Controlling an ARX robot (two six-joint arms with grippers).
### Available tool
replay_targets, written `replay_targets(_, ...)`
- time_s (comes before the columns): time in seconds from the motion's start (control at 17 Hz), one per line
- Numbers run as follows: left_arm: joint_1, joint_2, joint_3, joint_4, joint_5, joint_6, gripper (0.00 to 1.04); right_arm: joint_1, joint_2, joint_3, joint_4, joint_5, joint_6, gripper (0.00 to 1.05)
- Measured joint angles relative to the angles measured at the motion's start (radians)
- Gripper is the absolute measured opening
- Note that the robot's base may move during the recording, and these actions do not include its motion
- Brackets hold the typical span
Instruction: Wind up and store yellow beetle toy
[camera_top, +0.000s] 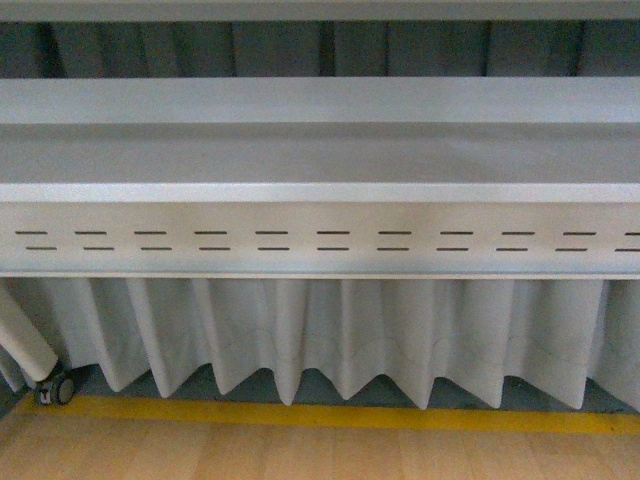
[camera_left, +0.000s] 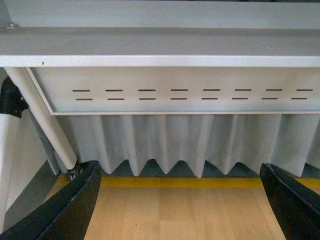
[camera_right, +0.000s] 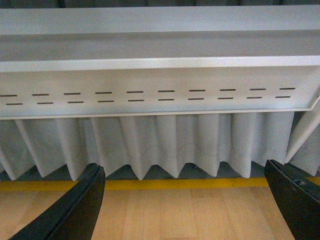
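Both my arms hang low, facing the front of the desk (camera_top: 320, 193) rather than its top. So each wrist camera looks at the slotted panel (camera_top: 320, 262) ahead and above, the pleated skirt (camera_top: 330, 330) beneath it, and the yellow line (camera_top: 330, 415) on the wooden floor (camera_top: 300, 455) below. My left gripper (camera_left: 180, 170) is spread wide with nothing between its fingers; my right gripper (camera_right: 183, 167) is the same. The yellow beetle toy appears in no view (I'd guess it sits up on the desk, above both grippers, but I cannot tell). This looks to me like a rest pose: fingers parted, ready to take the toy once I rise — the task not yet begun.
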Motion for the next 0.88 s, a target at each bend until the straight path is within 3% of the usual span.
replay_targets(0.88,0.000,0.000,0.000,0.000,0.000,0.000,0.98,0.000,0.000,0.000,0.000,0.000,0.000,0.98)
